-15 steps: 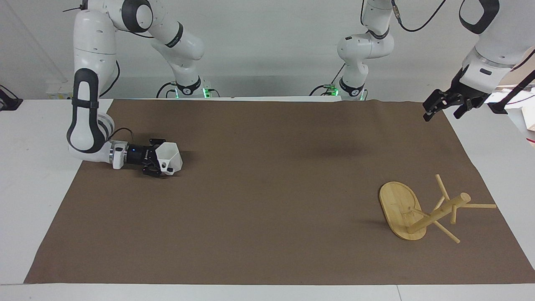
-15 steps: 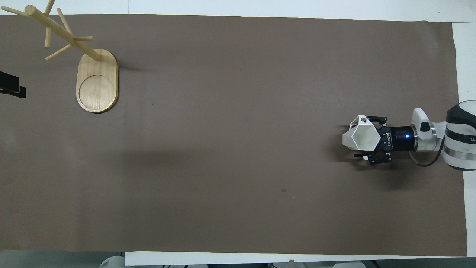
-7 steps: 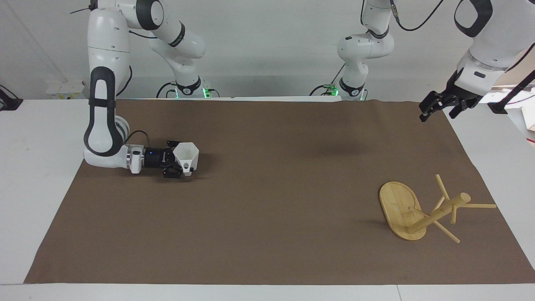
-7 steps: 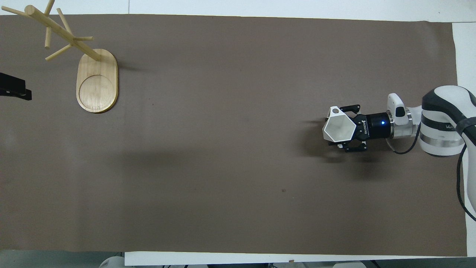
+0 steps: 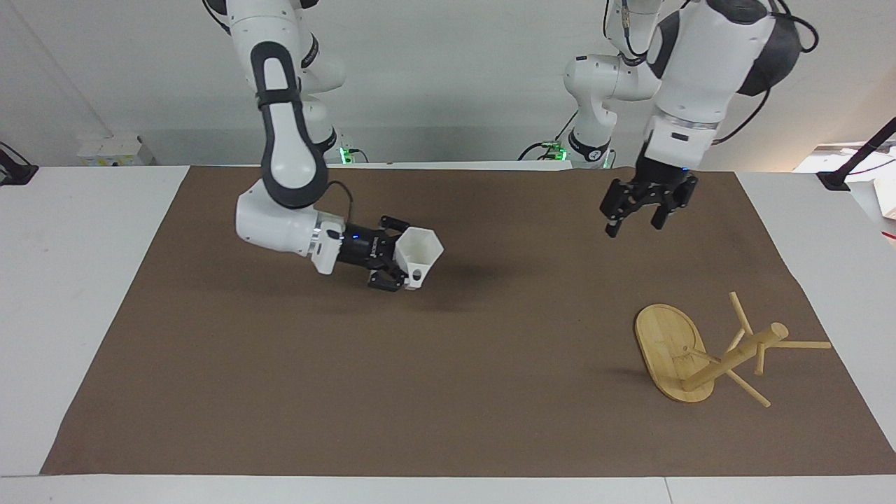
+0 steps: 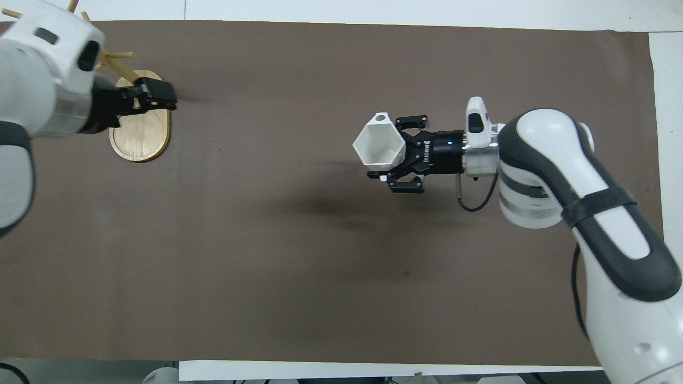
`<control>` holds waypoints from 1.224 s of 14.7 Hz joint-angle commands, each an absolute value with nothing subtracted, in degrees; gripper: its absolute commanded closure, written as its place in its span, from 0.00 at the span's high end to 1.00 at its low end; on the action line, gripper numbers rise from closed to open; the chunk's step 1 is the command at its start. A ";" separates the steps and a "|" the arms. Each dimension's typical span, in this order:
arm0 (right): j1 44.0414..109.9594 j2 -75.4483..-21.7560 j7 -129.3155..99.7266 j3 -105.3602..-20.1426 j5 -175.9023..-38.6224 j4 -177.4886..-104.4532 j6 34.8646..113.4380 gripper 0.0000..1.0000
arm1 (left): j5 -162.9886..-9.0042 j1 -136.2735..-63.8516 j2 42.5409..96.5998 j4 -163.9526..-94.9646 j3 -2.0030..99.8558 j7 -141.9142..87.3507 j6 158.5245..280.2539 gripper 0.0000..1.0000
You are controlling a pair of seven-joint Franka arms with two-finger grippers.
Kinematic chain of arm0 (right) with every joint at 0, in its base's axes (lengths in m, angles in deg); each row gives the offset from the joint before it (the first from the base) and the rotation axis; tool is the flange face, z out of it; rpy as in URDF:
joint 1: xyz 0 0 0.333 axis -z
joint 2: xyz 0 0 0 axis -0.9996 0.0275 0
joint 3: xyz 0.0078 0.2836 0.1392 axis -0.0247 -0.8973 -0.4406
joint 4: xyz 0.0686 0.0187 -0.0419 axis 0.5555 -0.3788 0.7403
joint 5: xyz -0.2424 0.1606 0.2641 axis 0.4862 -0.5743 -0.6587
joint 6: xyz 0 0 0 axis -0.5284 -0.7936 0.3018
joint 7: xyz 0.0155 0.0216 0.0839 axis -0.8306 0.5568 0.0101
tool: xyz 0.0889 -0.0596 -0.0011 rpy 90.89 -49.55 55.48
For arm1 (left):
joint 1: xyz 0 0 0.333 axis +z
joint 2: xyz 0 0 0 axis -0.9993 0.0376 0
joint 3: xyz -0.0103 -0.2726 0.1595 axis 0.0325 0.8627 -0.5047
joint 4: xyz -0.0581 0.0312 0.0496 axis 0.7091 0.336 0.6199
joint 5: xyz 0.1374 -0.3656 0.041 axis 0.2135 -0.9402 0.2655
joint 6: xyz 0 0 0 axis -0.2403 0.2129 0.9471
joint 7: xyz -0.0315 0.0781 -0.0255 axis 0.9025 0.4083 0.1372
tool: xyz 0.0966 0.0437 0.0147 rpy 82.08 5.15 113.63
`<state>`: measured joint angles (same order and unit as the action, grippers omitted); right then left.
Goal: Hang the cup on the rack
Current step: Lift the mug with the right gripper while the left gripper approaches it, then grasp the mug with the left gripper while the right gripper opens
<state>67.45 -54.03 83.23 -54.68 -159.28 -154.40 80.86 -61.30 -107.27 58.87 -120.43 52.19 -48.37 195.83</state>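
Observation:
The white faceted cup [image 5: 418, 255] is held on its side in my right gripper [image 5: 400, 256], a little above the mat near the table's middle, its hexagonal rim turned toward the left arm's end. In the overhead view the cup [image 6: 380, 146] shows its small handle loop at its upper edge, with the right gripper [image 6: 394, 154] shut on it. The bamboo rack [image 5: 728, 358] stands on its oval base [image 5: 665, 346] toward the left arm's end. My left gripper [image 5: 633, 225] is open and empty, in the air over the mat. In the overhead view the left gripper [image 6: 163, 97] partly covers the rack [image 6: 140, 136].
A brown mat [image 5: 448, 392] covers most of the white table [image 5: 84, 294]. Bare white table edges lie at both ends. A black stand foot [image 5: 836, 178] sits off the mat at the left arm's end.
My right gripper has carried the cup from the right arm's end toward the table's middle and lifted it. My left arm has swung in from the table's edge to over the mat.

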 commanded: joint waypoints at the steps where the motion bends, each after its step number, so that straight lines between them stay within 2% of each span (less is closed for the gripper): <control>1: 61.82 -54.80 80.74 -54.23 -164.02 -154.20 87.92 0.14 | -61.74 -111.92 59.86 -120.72 51.35 -54.36 199.83 1.00; 5: 56.71 -54.54 80.74 -54.23 -169.12 -154.11 94.53 0.14 | -63.23 -115.61 60.30 -120.45 51.35 -56.13 198.78 1.00; 9: 56.52 -54.36 80.74 -54.15 -169.13 -153.67 95.24 0.15 | -64.54 -117.20 60.21 -121.68 51.44 -56.22 198.43 1.00; 12: 56.43 -54.28 80.65 -54.14 -169.13 -153.50 95.42 0.15 | -64.90 -118.69 62.05 -123.17 51.44 -56.31 198.95 0.99; 13: 56.43 -54.28 80.65 -54.14 -169.13 -153.50 95.42 0.15 | -64.99 -118.78 63.10 -123.18 51.44 -56.31 199.22 0.84; 14: 56.43 -54.28 80.65 -54.14 -169.13 -153.41 95.42 0.15 | -65.34 -118.78 63.90 -123.18 51.52 -56.14 199.04 0.17; 16: 56.43 -54.28 80.65 -54.15 -169.13 -153.41 95.51 0.15 | -67.53 -119.13 64.34 -123.36 51.44 -55.70 199.39 0.00; 18: 56.43 -54.28 80.65 -54.14 -169.13 -153.41 95.51 0.15 | -67.80 -119.13 64.52 -123.27 51.44 -55.61 199.66 0.00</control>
